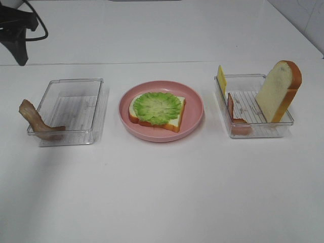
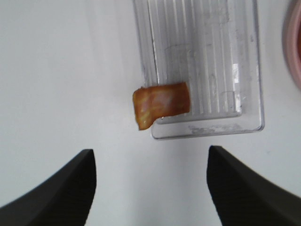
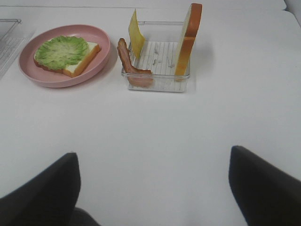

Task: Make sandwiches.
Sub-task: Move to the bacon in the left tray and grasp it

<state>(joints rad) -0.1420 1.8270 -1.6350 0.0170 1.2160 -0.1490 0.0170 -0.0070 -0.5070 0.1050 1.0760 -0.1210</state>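
Observation:
A white bread slice with orange-brown crust (image 1: 174, 121) lies on the round pink plate (image 1: 195, 119), with ruffled green lettuce (image 1: 157, 107) on top; both also show in the right wrist view (image 3: 63, 49). A bacon strip (image 1: 35, 121) hangs over the front-left corner of the left clear tray (image 1: 73, 106), and shows in the left wrist view (image 2: 160, 103). The right clear tray (image 1: 253, 124) holds a yellow cheese slice (image 1: 221, 78), a bacon strip (image 1: 234, 117) and an upright bread slice (image 1: 278, 91). My left gripper (image 2: 149, 155) is open and empty, just short of the bacon. My right gripper (image 3: 153, 155) is open and empty, well short of the right tray (image 3: 157, 84).
A black arm part with a cable (image 1: 17, 30) sits at the far left back corner. The table is white, with a seam line running across behind the trays. The three containers stand in a row across the middle.

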